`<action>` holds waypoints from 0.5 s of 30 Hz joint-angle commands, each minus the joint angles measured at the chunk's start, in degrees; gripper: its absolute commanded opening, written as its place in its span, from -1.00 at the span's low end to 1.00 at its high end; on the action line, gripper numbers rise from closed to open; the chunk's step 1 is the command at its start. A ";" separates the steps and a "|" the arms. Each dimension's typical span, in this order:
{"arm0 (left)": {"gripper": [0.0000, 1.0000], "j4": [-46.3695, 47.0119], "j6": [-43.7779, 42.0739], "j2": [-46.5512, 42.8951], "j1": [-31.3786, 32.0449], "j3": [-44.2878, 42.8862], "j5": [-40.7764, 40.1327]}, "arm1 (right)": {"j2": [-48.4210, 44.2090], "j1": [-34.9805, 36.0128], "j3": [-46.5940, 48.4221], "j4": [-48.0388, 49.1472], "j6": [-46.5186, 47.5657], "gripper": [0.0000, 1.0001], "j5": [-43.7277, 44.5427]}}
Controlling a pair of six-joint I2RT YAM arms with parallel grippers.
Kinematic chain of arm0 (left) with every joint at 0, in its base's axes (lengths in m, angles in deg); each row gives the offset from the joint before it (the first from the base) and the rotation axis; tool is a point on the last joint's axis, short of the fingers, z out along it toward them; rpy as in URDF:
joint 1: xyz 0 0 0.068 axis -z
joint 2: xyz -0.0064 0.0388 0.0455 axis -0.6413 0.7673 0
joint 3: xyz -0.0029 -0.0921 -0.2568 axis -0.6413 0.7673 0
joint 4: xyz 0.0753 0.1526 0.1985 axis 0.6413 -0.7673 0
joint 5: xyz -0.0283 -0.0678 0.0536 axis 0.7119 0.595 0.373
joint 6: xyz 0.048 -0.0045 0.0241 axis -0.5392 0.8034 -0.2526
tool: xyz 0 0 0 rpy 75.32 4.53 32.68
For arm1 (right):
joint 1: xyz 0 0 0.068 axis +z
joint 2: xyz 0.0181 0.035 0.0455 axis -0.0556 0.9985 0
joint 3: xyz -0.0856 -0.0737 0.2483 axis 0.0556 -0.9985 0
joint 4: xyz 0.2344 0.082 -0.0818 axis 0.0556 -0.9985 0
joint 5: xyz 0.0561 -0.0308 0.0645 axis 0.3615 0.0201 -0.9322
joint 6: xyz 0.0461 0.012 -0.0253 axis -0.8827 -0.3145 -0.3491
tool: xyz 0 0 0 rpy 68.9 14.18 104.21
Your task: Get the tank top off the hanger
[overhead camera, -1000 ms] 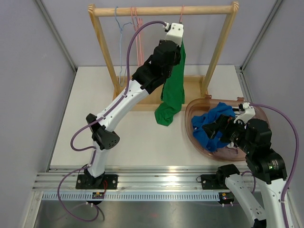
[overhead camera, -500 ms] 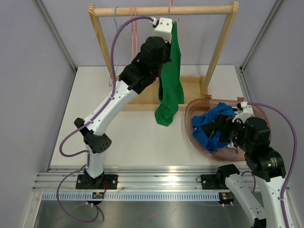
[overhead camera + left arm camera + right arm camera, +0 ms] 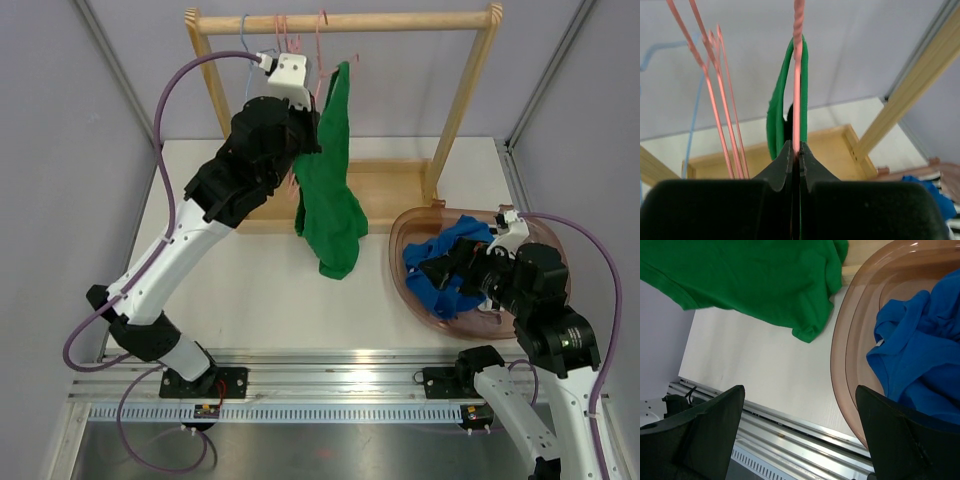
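I've swung the tank top left over open worktop, left claw clenched on its hanger; right claw released.

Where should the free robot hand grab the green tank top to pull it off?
Pinch the tank top at its bunched bottom end, from the right side: it dangles free there, while the left gripper clamps the pink hanger above.

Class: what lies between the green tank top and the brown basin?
Bare white tabletop and a bit of the rack's wooden base, seen in the right wrist view between tank top and basin.
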 commanded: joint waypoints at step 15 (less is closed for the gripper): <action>-1.00 7.84 15.53 -42.21 1.24 53.05 26.43 | 7.65 0.16 -15.20 43.09 -23.11 0.99 -19.19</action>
